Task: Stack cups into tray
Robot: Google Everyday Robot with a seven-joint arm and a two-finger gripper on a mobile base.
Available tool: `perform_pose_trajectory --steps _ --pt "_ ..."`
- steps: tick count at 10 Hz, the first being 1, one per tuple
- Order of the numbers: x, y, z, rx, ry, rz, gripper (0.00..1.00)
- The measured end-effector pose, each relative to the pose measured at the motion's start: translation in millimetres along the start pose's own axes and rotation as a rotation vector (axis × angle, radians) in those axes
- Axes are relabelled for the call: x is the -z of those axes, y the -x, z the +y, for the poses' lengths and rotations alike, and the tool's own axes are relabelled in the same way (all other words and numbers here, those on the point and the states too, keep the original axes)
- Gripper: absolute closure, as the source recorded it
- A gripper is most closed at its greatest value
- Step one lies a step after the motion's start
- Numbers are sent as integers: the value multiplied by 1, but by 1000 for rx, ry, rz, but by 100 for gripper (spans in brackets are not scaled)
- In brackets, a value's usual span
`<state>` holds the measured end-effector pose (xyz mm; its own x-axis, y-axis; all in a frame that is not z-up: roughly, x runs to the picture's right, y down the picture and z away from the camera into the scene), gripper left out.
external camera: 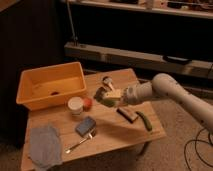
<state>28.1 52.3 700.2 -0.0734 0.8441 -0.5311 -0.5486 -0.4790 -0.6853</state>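
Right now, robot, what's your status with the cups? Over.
Gripper over wooden table, right of yellow-orange plastic tray. Olive-green cup at gripper; white cylindrical cup outside tray. Small red ball beside white cup.
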Motion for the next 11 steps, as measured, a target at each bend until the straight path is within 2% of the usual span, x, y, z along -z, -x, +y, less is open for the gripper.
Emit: perform_pose_trajectory --steps 1,6,11 --pt "-3 0 8 15 13 6 69" --pt "-45 3 61 92 80 75 69" --pt "-77 2 83 107 142 144 69"
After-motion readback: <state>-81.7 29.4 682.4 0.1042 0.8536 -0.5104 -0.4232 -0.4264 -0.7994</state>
